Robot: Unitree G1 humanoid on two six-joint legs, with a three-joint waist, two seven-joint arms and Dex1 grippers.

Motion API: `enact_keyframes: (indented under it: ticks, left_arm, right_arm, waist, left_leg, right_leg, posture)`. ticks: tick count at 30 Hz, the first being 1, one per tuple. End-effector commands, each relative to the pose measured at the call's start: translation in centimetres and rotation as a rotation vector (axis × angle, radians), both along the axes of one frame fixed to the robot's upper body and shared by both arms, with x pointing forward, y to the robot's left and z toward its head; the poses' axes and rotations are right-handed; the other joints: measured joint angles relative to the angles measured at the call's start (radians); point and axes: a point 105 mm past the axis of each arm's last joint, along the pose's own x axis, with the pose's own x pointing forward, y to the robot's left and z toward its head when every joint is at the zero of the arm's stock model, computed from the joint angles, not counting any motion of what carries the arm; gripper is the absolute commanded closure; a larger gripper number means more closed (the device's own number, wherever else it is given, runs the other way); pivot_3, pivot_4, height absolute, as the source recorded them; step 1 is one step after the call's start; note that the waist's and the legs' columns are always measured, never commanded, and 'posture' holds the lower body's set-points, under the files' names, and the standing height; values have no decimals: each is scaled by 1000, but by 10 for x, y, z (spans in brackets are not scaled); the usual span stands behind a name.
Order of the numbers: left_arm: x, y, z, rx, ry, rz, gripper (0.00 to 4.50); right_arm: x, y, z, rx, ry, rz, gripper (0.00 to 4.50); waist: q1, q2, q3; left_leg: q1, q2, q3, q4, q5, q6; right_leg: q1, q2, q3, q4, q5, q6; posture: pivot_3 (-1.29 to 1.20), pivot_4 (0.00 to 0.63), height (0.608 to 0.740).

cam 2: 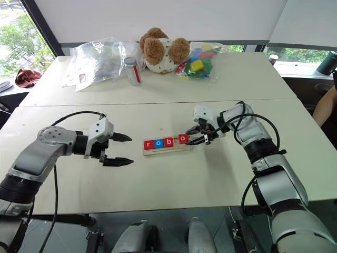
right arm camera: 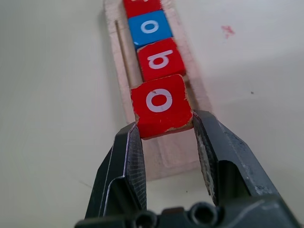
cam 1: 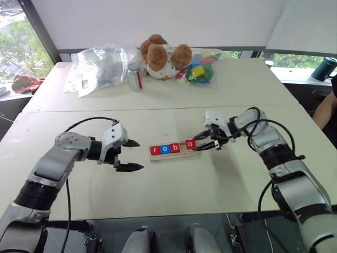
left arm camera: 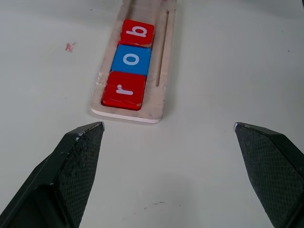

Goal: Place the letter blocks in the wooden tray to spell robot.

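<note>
The wooden tray (cam 1: 177, 156) lies mid-table, holding three letter blocks in a row: red r (cam 1: 155, 151), blue o (cam 1: 165, 149) and red b (cam 1: 174, 148). My right gripper (cam 1: 197, 143) is shut on a fourth block, a red o (right arm camera: 161, 104), pinched by its sides between the fingers. That block sits over the tray's bare right part (right arm camera: 176, 154), right beside the b (right arm camera: 159, 58). I cannot tell whether it touches the wood. My left gripper (cam 1: 140, 155) stands open just left of the tray's end, with nothing between its fingers (left arm camera: 78, 156).
At the back of the far table stand a teddy bear (cam 1: 160, 55), a bag of bright toy blocks (cam 1: 200, 68), a clear plastic bag (cam 1: 100, 66) and a small jar (cam 1: 135, 77). A person's arm (cam 1: 324, 112) shows at the right edge.
</note>
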Motion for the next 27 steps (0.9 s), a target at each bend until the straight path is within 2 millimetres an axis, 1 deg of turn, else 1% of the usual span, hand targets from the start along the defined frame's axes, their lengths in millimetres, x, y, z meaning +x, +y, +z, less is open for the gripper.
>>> enact_keyframes:
  ticks: [1,9,19,21,22,26,27]
  left_arm:
    - [-4,0,11,-11,-41,2,0]
    - [-5,-1,10,-17,-39,14,0]
    - [-3,-4,11,-21,-46,7,0]
    - [-3,-5,11,-22,-47,6,0]
    - [-3,-5,10,-23,-47,6,0]
    - [-2,-5,11,-24,-47,7,0]
    - [-2,-5,10,-24,-48,8,0]
  right_arm:
    - [4,7,6,-20,-32,48,3437]
    - [12,19,7,-18,-63,60,3437]
    - [15,19,3,-19,-66,49,3437]
    - [16,20,3,-19,-73,39,2357]
    - [17,20,4,-18,-75,35,2000]
    - [19,21,9,-2,-85,28,15]
    - [20,22,12,7,-86,27,15]
  waist:
    - [0,0,0]
    - [-3,0,0]
    - [-4,0,0]
    - [-4,0,0]
    - [-4,0,0]
    - [-4,0,0]
    - [-4,0,0]
  left_leg:
    - [0,0,-1,0,0,0]
    - [0,0,0,-1,1,-1]
    - [0,0,-1,-1,0,-1]
    - [0,0,-1,-1,0,-1]
    - [0,0,-1,-1,0,-1]
    - [0,0,-1,-1,1,-1]
    - [0,0,-1,-1,0,-1]
  right_leg:
    - [0,0,0,0,0,0]
    - [-1,0,0,1,0,0]
    - [-1,0,0,1,0,0]
    - [-1,0,0,1,0,0]
    - [-1,0,0,1,0,0]
    - [-1,0,0,1,0,0]
    - [-1,0,0,1,0,0]
  posture:
    - [0,150,740]
    - [0,150,740]
    - [0,150,740]
    - [0,150,740]
    - [0,150,740]
    - [0,150,740]
    - [0,150,740]
